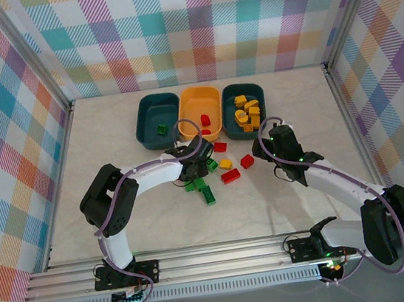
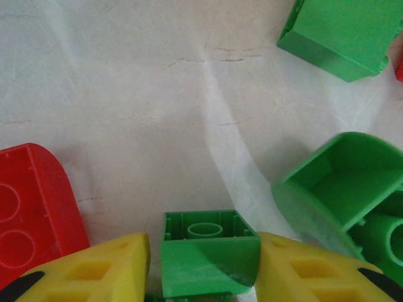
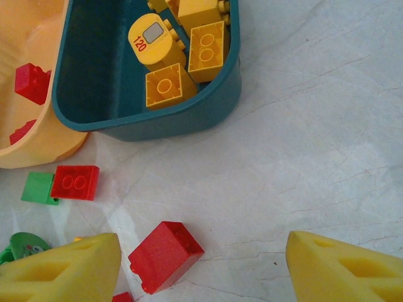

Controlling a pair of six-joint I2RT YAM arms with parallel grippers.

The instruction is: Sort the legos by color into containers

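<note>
- The left gripper [image 2: 204, 267] has its jaws drawn narrow on a green brick [image 2: 210, 251], with a pad against one flank, a gap still at the other, and the hollow underside facing the wrist camera. I can't tell how firm the pinch will be.
- Just outside one pad lies a rounded red brick [image 2: 31, 214]. Just outside the other is a green shell [image 2: 340, 189], tipped on its side.
- The left tub [image 1: 141, 125], where one green piece [image 1: 162, 129] already lies, stands well apart from those jaws, toward the back wall.
- The right gripper [image 3: 204, 267] hangs with its jaws wide and nothing between them. A red brick [image 3: 165, 255] lies on the table just inside one finger.
- Ahead of the right jaws is the right tub [image 3: 176, 123], full of yellow bricks. The orange tub [image 3: 44, 148], with reds in it, touches its side.
- What I'd worry about:
  - The green brick seems set to be held only at the fingertips, so it could twist or slip out on the lift.
  - The neighbours sit so close to the pads that a sideways start could drag or flip them.
  - The route to the left tub passes near the orange one, so a loose grip could drop green among the reds.
  - Both grippers are near the same small pile. If the right goes for its red brick while the left rises, the arms could bump.
</note>
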